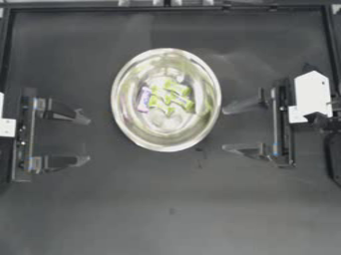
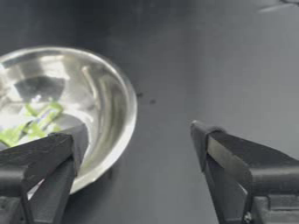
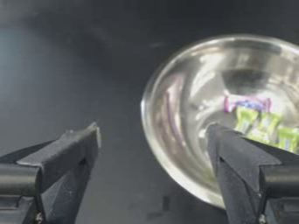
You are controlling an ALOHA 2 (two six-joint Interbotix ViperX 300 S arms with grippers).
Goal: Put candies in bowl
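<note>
A: Step?
B: Looks finished to me. Candies (image 1: pixel 166 98) sit in the bowl (image 1: pixel 126 124), none on the bench (image 1: pixel 166 214) that I can see.

A: Hands?
B: Left hand (image 1: pixel 85 139) is pulled back, well apart from the bowl, jaws wide, holding nothing. Right hand (image 1: pixel 230 128) is on the opposite side, nearer the rim but not touching, also wide and empty. The bowl lies between the two hands.

A: Next move?
B: My guess is none is needed. At most check that no candy is hidden, then keep both hands off the bowl so it doesn't get knocked.

A: Counts?
B: One bowl. One pink-purple candy (image 3: pixel 248 103), on the left-hand side of the pile. The yellow-green ones (image 3: pixel 262 124) are bunched together with reflections mixed in; I make out about four but can't count them cleanly. So roughly five in all.

A: In both wrist views?
B: Yes, the candies show low in the bowl in each.
</note>
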